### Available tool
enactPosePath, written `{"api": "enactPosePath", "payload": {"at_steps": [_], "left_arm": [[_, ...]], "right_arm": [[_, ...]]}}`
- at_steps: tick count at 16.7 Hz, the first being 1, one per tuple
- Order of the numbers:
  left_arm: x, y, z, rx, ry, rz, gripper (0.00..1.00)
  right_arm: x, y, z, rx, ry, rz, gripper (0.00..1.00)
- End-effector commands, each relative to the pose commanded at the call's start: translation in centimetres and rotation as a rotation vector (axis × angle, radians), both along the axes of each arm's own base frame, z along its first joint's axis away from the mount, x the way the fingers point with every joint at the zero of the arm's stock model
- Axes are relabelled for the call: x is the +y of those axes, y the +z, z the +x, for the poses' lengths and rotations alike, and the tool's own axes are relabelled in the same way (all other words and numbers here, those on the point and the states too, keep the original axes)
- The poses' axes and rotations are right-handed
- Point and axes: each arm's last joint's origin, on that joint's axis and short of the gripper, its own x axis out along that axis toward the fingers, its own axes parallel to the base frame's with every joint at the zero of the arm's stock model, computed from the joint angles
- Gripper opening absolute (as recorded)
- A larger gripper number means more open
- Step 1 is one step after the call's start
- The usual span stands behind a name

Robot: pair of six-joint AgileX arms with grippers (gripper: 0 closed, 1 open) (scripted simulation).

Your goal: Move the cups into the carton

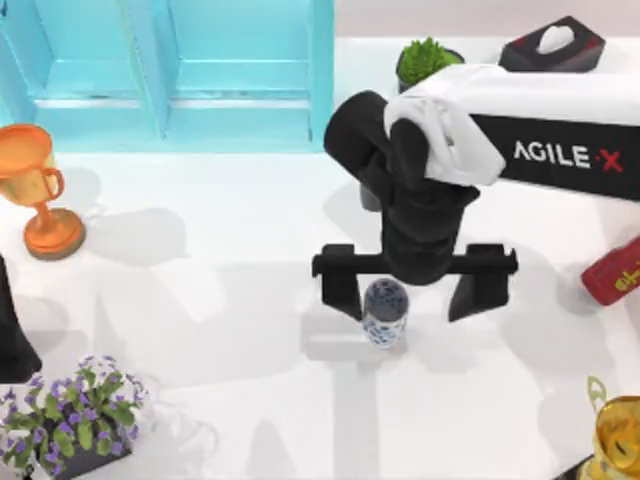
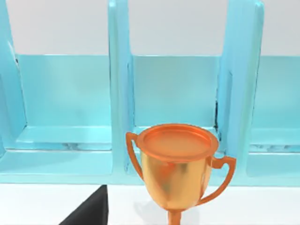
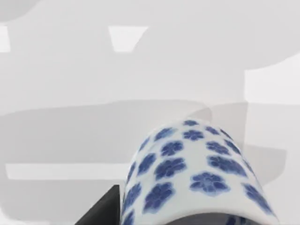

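The carton (image 1: 180, 75), at the worktop's (image 1: 200, 260) far left edge, shows no cup in its visible compartments, so I judge the task barely begun. The right end effector (image 1: 412, 300) hangs near the worktop's middle, fingers spread wide about the one blue-flowered cup (image 1: 385, 312) without touching it. Counted: two trophies, orange (image 1: 35, 190) and gold (image 1: 618, 435), and one cup; the left end effector is parked at the left edge.

Between fingers: floral cup (image 1: 385, 311) stands by one finger of the right gripper (image 1: 412, 285), open room beside it.
Toward carton (image 1: 180, 75): bare table (image 1: 230, 330).
Beyond the hand's outer side: red bottle (image 1: 612, 272).
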Motion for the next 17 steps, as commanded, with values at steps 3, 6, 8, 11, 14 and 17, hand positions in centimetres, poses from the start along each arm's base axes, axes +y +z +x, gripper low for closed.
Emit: {"api": "enactPosePath", "payload": {"at_steps": [3,6,8,11,14,17], "left_arm": [[0.0,0.0,0.0,0.0,0.0,0.0,1.0],[0.0,0.0,0.0,0.0,0.0,0.0,1.0],[0.0,0.0,0.0,0.0,0.0,0.0,1.0],[0.0,0.0,0.0,0.0,0.0,0.0,1.0],[0.0,0.0,0.0,0.0,0.0,0.0,1.0],[0.0,0.0,0.0,0.0,0.0,0.0,1.0]], "right_arm": [[0.0,0.0,0.0,0.0,0.0,0.0,0.55],[0.0,0.0,0.0,0.0,0.0,0.0,0.32],[0.0,0.0,0.0,0.0,0.0,0.0,0.17],[0.0,0.0,0.0,0.0,0.0,0.0,0.0],[0.0,0.0,0.0,0.0,0.0,0.0,0.0],[0.0,0.0,0.0,0.0,0.0,0.0,0.0]]}}
